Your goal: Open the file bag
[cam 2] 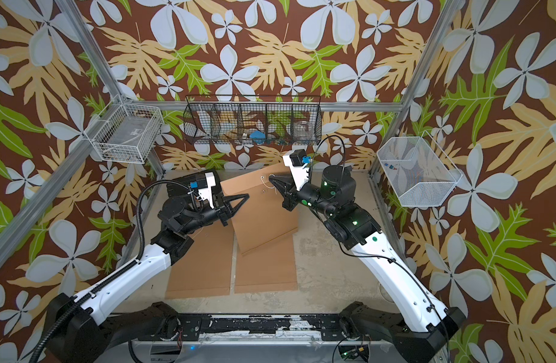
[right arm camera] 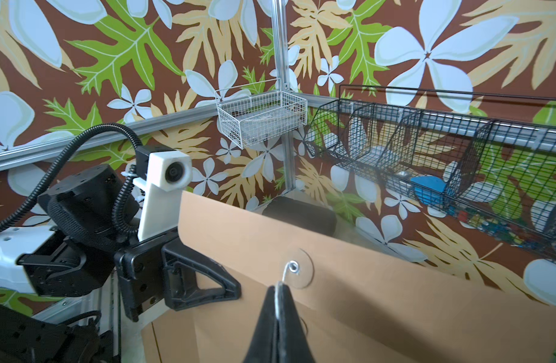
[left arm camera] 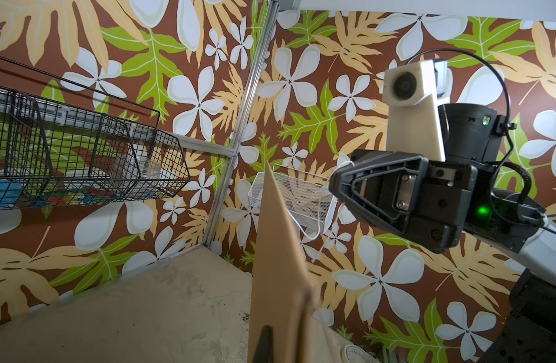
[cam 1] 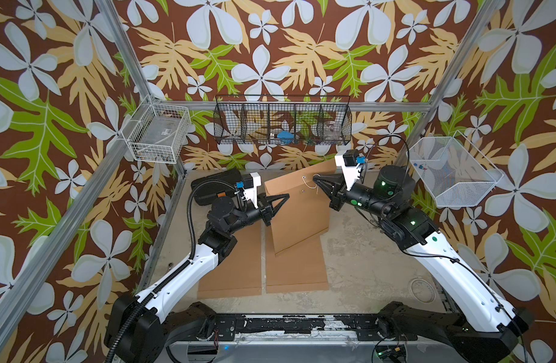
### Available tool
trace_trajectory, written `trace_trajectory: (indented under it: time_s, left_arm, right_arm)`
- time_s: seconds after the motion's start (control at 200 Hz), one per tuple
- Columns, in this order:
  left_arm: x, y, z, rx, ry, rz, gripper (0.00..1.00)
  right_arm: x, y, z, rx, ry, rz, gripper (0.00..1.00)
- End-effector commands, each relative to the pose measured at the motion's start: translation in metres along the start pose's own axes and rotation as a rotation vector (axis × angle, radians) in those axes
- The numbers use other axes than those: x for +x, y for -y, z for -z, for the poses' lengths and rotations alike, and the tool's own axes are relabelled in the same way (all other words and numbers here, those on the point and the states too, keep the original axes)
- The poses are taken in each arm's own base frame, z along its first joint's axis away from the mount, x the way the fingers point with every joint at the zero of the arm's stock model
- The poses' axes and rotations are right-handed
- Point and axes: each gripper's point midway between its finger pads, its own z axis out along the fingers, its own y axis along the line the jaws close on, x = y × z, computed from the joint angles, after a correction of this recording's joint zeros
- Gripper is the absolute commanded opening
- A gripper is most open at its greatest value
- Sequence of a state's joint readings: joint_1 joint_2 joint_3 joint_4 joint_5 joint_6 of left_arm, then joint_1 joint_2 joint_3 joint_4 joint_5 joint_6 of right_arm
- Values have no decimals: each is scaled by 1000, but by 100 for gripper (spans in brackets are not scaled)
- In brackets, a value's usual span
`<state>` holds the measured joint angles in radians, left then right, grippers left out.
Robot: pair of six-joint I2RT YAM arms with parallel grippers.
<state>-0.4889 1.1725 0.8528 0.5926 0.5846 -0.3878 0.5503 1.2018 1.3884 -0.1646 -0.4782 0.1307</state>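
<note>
While the left gripper (cam 1: 286, 196) is clamped tight on the 9 o'clock edge of the brown file bag (cam 1: 297, 213), the right gripper (cam 1: 315, 179) is pinched closed on the white string (right arm camera: 283, 278) near the bag's 1 o'clock corner. In both top views the file bag (cam 2: 264, 217) sits just past the middle of the counter (cam 1: 364, 257), toward 12 o'clock. It is held up between the two arms and tilted, with its flap end raised toward the back wall. In the left wrist view the file bag (left arm camera: 279, 251) stands nearly edge-on, clear of the counter at that end.

In the right wrist view the string runs from a metal eyelet in the tan round disc (right arm camera: 299, 269) on the flap into the closed tips of the right gripper (right arm camera: 278, 287). The left gripper (right arm camera: 235, 287) overlaps the bag's edge close by.

Two more brown envelopes (cam 1: 231, 267) (cam 1: 297, 270) lie flat and side by side on the counter at 6 o'clock of the held bag. The bag's near end overlaps the one toward 3 o'clock; whether they touch I cannot tell.

A black case (cam 1: 207, 188) sits in the 10 o'clock corner. A black wire basket (cam 1: 283, 122) hangs on the wall at 12 o'clock, a white wire basket (cam 1: 158, 135) at 10 o'clock, and a white mesh basket (cam 1: 452, 173) at 2 o'clock.
</note>
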Motion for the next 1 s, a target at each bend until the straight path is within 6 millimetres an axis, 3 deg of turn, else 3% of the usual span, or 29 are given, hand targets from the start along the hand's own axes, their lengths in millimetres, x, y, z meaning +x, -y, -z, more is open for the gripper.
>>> trace_trajectory:
  time_s: [0.0, 0.17, 0.315, 0.495, 0.661, 0.996]
  left_arm:
    - [-9, 2, -1, 11, 27, -30, 0]
    - [-8, 0, -3, 3, 23, -41, 0]
    - [-10, -3, -4, -18, 20, -86, 0]
    - [-18, -10, -7, -66, 10, -180, 0]
    - [-24, -12, -7, -97, -2, -238, 0]
    - [-31, -5, 1, -107, 9, -263, 0]
  right_arm:
    - [-4, -18, -4, -87, 7, -4, 0]
    - [-4, -24, -3, -101, -9, 0, 0]
    - [2, -15, 11, -17, -32, 38, 27]
    - [16, 6, 34, 111, -75, 68, 45]
    - [26, 30, 49, 192, -78, 41, 50]
    - [49, 82, 60, 261, -22, -89, 54]
